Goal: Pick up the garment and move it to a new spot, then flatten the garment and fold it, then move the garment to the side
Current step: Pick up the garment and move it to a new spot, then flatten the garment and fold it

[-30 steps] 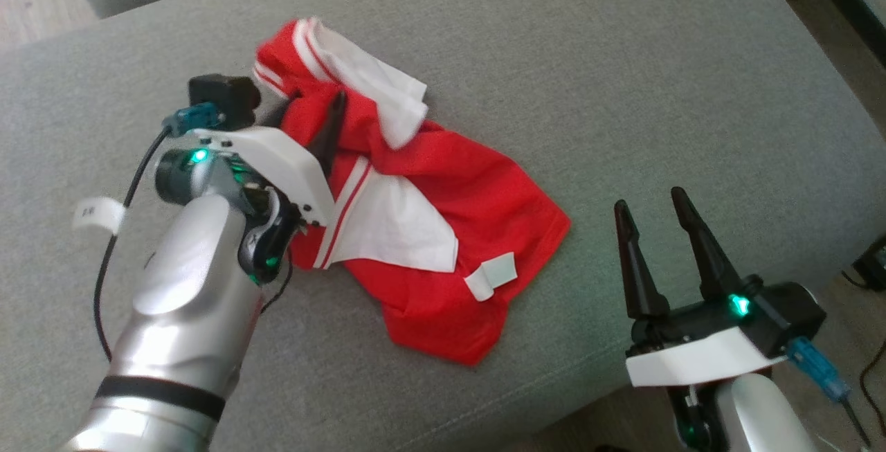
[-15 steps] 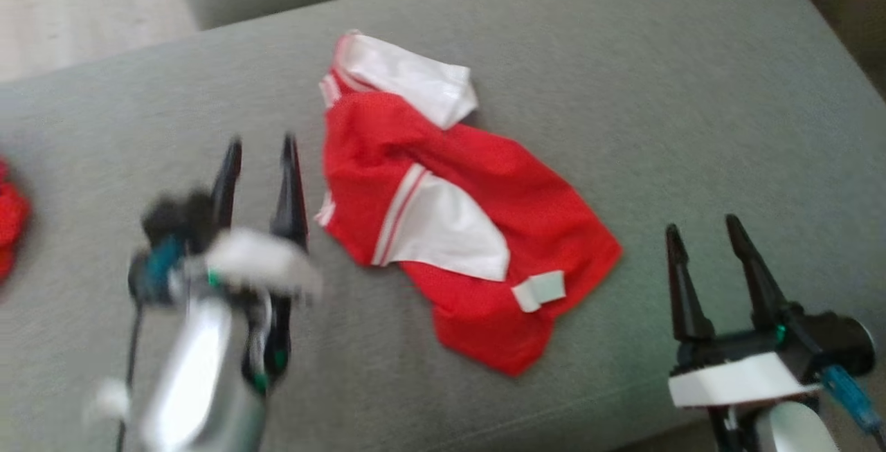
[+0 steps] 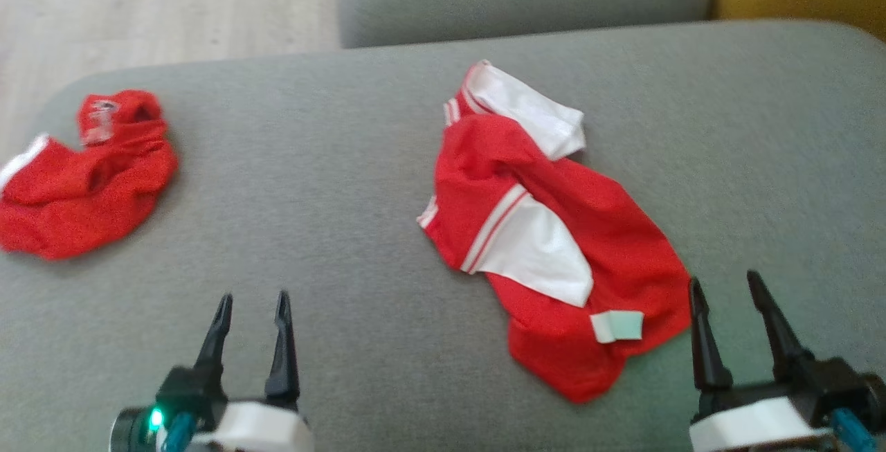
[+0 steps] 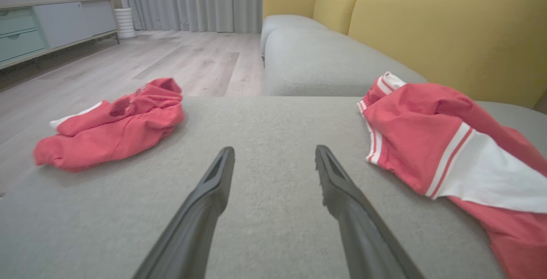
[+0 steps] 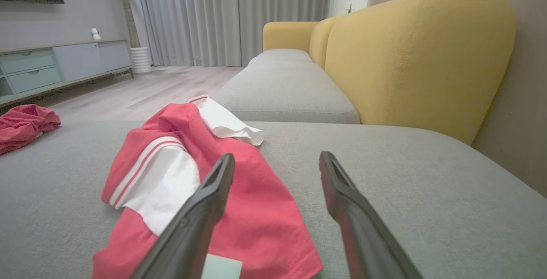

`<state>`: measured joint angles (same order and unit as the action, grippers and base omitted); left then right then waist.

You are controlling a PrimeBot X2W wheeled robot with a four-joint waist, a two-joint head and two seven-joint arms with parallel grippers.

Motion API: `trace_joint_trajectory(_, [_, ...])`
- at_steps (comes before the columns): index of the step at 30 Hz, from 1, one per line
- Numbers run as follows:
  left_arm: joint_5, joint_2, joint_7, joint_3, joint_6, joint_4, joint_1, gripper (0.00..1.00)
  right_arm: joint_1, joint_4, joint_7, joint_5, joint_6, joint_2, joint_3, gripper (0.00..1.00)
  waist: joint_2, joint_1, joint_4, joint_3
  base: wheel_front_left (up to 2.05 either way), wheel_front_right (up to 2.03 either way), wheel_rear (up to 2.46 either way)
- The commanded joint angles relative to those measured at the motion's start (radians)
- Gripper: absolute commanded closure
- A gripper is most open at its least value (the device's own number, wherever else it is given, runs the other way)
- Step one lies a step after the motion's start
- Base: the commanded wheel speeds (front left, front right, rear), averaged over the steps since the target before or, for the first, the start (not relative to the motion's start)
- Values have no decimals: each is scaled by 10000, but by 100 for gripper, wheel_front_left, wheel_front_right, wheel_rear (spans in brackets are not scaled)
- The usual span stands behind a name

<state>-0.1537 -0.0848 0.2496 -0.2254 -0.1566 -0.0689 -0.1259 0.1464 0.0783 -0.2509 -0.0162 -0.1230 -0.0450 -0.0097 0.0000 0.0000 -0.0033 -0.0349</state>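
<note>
Two garments on the seat (image 3: 311, 196): red-and-white garment (image 3: 554, 230) right of centre, red garment (image 3: 83, 182) at left edge. My left gripper (image 3: 253, 295) and right gripper (image 3: 723, 277) gape empty.

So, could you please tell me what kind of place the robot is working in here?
Most likely a home living room: a sofa with grey seats and yellow backs, floor-length grey curtains, and a low sideboard along the wall on a wooden floor.
</note>
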Motion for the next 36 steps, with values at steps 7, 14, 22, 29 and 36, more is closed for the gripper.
trace_joint_trajectory(7, [382,111,121,710,320,252,-604,0,124,297,-109,-31,-77,-53,273,0,0,0,544,484,0,0,0])
trace_joint_trajectory(14, [366,209,121,1089,428,393,-808,0,161,513,-109,-111,-77,-53,298,0,0,0,669,514,0,0,0])
trace_joint_trajectory(22, [401,293,122,1282,638,448,-667,0,104,658,-109,-137,-77,-53,413,0,0,0,686,485,0,0,0])
trace_joint_trajectory(29, [390,329,122,1244,704,387,-647,0,-327,901,-21,554,-77,-141,1369,0,0,0,576,422,0,0,0])
trace_joint_trajectory(36, [278,342,122,1113,670,324,-537,0,-968,1510,2431,709,-77,-384,2085,0,0,0,631,355,0,0,0])
